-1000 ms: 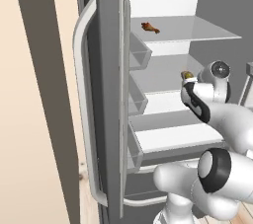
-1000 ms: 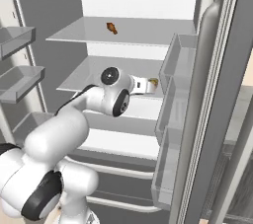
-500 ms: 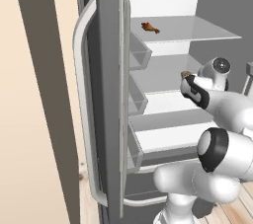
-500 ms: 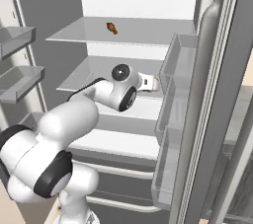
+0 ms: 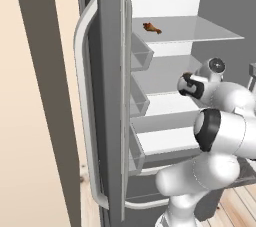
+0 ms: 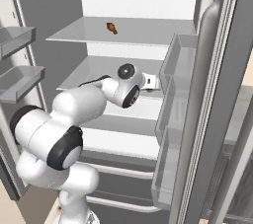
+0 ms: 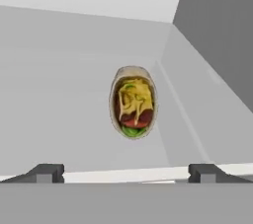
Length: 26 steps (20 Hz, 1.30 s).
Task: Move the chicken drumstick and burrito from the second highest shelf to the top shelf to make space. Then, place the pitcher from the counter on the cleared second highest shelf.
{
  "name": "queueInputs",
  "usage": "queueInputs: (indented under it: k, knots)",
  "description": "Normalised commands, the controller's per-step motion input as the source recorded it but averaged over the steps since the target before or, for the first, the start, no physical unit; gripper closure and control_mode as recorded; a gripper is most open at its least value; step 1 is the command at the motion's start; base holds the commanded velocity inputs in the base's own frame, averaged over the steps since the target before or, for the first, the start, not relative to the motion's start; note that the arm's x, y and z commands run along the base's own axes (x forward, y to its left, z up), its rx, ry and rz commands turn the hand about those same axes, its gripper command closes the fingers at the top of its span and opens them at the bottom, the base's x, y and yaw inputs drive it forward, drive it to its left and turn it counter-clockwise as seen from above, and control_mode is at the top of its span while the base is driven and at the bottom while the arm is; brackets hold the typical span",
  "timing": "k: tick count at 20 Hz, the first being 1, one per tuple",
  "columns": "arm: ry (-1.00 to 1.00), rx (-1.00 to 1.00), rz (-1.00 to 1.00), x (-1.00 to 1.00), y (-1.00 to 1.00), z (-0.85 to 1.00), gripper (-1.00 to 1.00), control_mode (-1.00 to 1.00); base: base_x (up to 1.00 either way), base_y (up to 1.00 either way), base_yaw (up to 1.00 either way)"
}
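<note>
The white arm reaches level into the open refrigerator, its end effector [image 7: 126, 171] at the second highest shelf [image 6: 94, 70] with fingertips [image 7: 47, 172] spread wide, empty. The tan oval burrito [image 7: 133, 101] lies on that shelf just ahead, centred between them, untouched. The reddish-brown chicken drumstick [image 6: 112, 28] rests on the top shelf [image 6: 148, 33].
</note>
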Motion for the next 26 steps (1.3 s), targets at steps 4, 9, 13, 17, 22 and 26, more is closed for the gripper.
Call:
queueInputs:
  k: [4,9,13,17,22,26]
  knots:
    - [0.01,0.0,0.0,0.49,-0.04,-0.28,-1.0,-1.0,0.0,0.0,0.0]
    - [0.0,0.04,0.0,0.48,-0.22,-0.2,-1.0,-1.0,0.0,0.0,0.0]
    - [0.0,0.06,0.0,0.44,-0.37,-0.12,-1.0,-1.0,0.0,0.0,0.0]
    - [0.0,0.04,0.0,0.41,-0.31,-0.11,-1.0,-1.0,0.0,0.0,0.0]
    - [0.03,0.01,0.0,0.38,-0.09,-0.25,-1.0,-1.0,0.0,0.0,0.0]
    - [0.04,0.0,0.0,0.36,0.0,-0.33,-1.0,-1.0,0.0,0.0,0.0]
